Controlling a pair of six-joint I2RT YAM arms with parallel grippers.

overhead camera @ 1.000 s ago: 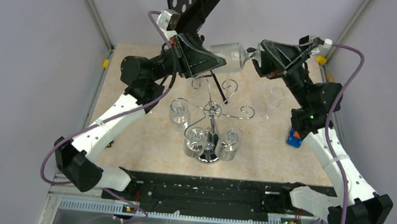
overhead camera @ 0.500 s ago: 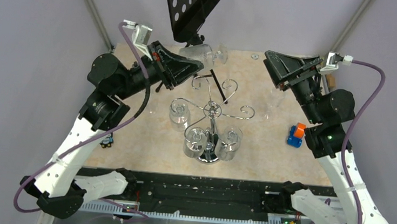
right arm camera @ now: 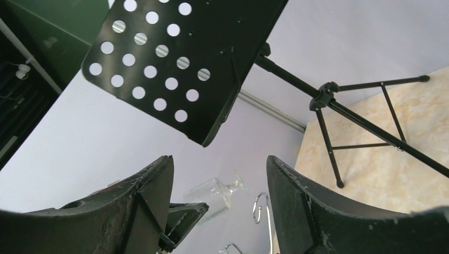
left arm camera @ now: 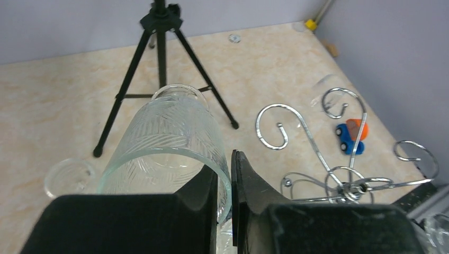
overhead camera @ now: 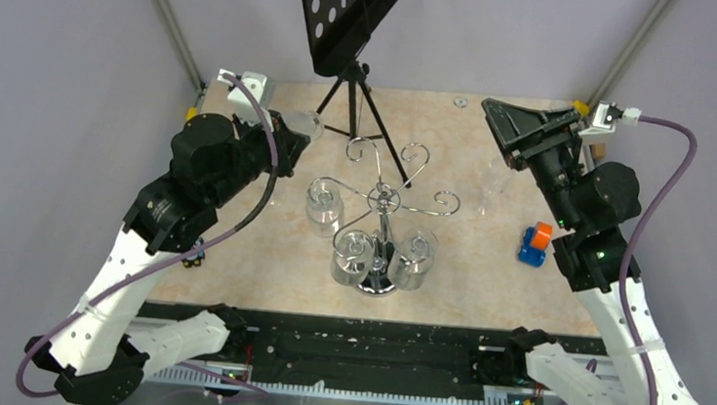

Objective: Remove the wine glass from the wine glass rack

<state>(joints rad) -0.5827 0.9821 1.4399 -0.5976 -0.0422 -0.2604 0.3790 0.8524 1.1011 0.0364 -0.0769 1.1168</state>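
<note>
Clutter crowds the wine glass rack [overhead camera: 381, 200] on several sides. The black music stand [overhead camera: 352, 6] rises behind it, with the tripod legs planted just beyond the rack's far scroll arms. Hanging glasses [overhead camera: 352, 249], three of them, fill the arms on the rack's near and left sides. To the right of the rack a clear standing glass [overhead camera: 495, 183] is on the table, and a blue and orange toy [overhead camera: 533, 243] lies further right and nearer. A small metal ring [overhead camera: 459, 102] lies well behind the rack, by the back wall.

The wine glass [left arm camera: 164, 137] is off the rack, held above the table to the rack's far left, near the tripod, and tipped on its side. The left gripper [left arm camera: 225, 174] is pressed together on the rim wall of its bowl, one finger inside and one outside. The right gripper [right arm camera: 218, 159] hangs to the rack's far right, fingers spread wide with nothing between them.

From above, the held glass is mostly hidden by the left wrist. The left wrist view shows just the rim of its foot beyond the bowl, and its stem and foot show small and faint in the right wrist view. A round clear piece [left arm camera: 69, 177] sits on the table left of the tripod, but what it is cannot be told. The standing glass is faint against the tabletop.
</note>
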